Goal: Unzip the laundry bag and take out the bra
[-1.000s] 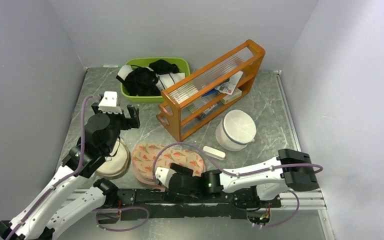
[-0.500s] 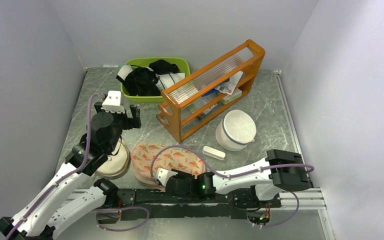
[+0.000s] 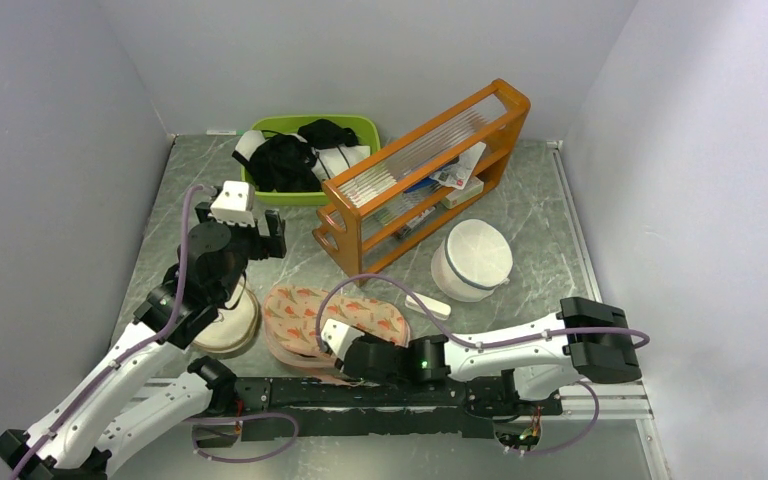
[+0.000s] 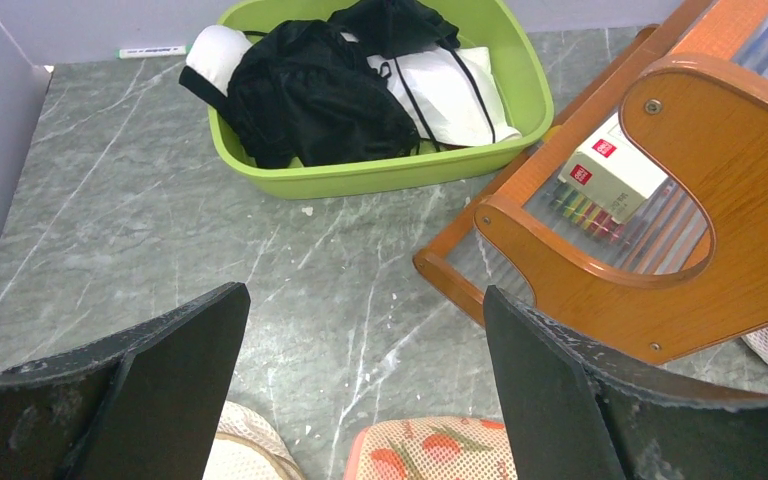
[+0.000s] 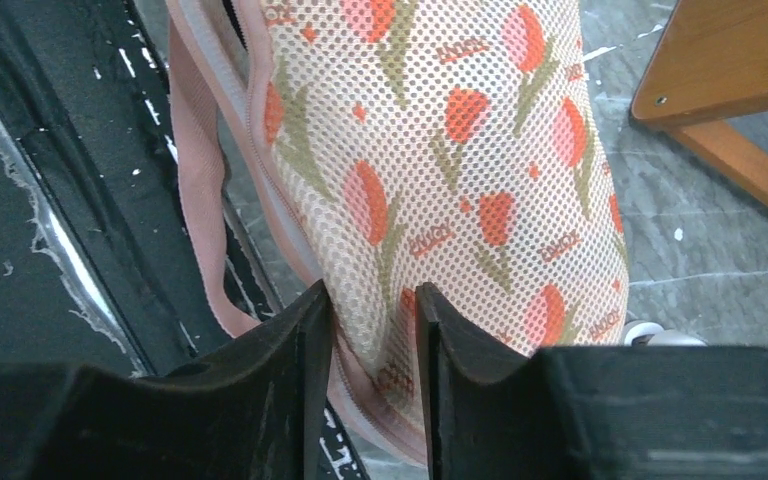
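Observation:
The laundry bag (image 3: 305, 312), peach-pink mesh with an orange-red and green print, lies flat at the near middle of the table. My right gripper (image 3: 338, 345) is at its near edge. In the right wrist view the gripper (image 5: 373, 300) is part open around a fold of the bag's mesh (image 5: 440, 150) just above the pink zipper rim (image 5: 198, 170). My left gripper (image 3: 260, 238) is open and empty, held above the table beyond the bag. In the left wrist view the gripper (image 4: 365, 330) has the bag's far edge (image 4: 440, 455) below it. The bra is hidden.
A round beige pouch (image 3: 225, 322) lies left of the bag. A white cylindrical bag (image 3: 472, 260) stands to the right. An orange wooden rack (image 3: 420, 170) stands behind. A green basin (image 3: 360, 125) holds black clothes. A small white object (image 3: 432, 306) lies right of the bag.
My right gripper shifted left along the bag's near edge, then back right and slightly farther away. My left gripper moved a little right.

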Controlling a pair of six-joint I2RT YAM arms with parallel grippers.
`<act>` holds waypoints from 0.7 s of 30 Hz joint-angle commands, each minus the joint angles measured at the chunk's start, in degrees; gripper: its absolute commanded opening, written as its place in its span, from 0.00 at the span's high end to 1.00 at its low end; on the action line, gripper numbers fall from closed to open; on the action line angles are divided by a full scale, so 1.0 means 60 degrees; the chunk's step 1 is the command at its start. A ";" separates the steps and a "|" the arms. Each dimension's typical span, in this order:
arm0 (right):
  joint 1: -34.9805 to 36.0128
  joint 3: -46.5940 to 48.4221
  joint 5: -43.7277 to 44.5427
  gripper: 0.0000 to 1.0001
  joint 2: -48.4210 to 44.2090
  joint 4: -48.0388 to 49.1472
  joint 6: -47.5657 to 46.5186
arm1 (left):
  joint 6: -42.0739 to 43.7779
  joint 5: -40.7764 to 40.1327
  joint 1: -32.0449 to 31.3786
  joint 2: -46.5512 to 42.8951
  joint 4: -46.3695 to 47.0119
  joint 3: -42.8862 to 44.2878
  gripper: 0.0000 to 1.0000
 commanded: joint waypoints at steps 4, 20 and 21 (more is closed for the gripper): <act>-0.0264 -0.0216 -0.0048 0.68 -0.0301 0.0445 0.0246 | 0.0166 0.0256 0.0052 -0.0002 0.0144 0.0096 0.02; -0.2258 -0.1148 -0.1170 1.00 -0.2242 0.2169 0.1508 | 0.0184 0.0470 0.0078 0.0084 0.0155 0.0118 0.02; -0.2447 -0.1167 -0.1154 1.00 -0.2272 0.2251 0.1650 | 0.0177 0.0487 0.0078 0.0093 0.0157 0.0113 0.02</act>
